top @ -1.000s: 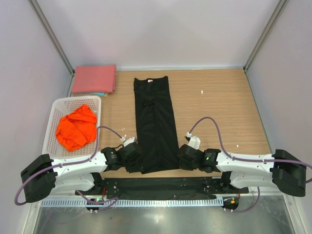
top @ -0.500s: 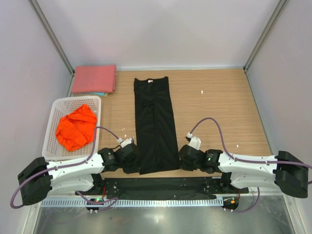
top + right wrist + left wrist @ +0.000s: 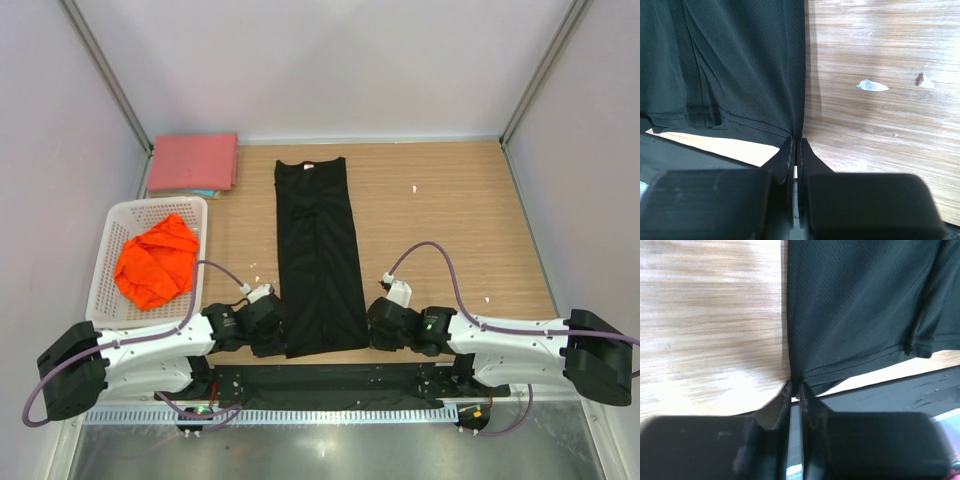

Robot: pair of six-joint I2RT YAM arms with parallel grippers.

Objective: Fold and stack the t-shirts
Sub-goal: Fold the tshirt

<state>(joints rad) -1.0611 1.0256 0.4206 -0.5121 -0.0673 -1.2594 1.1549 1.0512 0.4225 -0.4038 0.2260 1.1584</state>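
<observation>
The black t-shirt (image 3: 318,250) lies as a long narrow strip down the middle of the table, sleeves folded in, collar at the far end. My left gripper (image 3: 281,335) is shut on its near-left hem corner (image 3: 796,381). My right gripper (image 3: 366,330) is shut on its near-right hem corner (image 3: 797,135). Both hold the hem low at the table's near edge. The pinkish-red t-shirt (image 3: 194,161) lies folded at the far left. The bright orange t-shirt (image 3: 155,260) is crumpled in the white basket (image 3: 105,268).
The white mesh basket stands at the left edge. Small white scraps (image 3: 415,188) lie on the wood; more show in the right wrist view (image 3: 871,86). A black panel (image 3: 330,380) runs along the near edge between the arm bases. Grey walls enclose three sides.
Both grippers have closed on the black shirt's near hem over the last second. Since half a second ago nothing has visibly moved.
</observation>
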